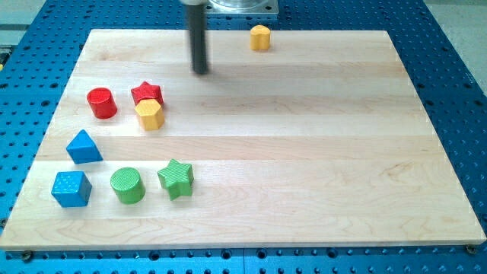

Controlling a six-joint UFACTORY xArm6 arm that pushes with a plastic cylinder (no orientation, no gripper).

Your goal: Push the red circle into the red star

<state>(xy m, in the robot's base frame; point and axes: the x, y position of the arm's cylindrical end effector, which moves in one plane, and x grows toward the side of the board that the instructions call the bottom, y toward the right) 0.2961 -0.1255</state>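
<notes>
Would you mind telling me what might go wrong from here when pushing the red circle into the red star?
My tip sits above and to the right of the red star, on the wrong side of the red circle; crossing over may knock the star away. The yellow hexagon touches the star, so a push could shift both. The circle may also slide off-line.

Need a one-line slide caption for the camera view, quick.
My tip is beyond and to the right of the red star, with the red circle a small gap to its left.
</notes>
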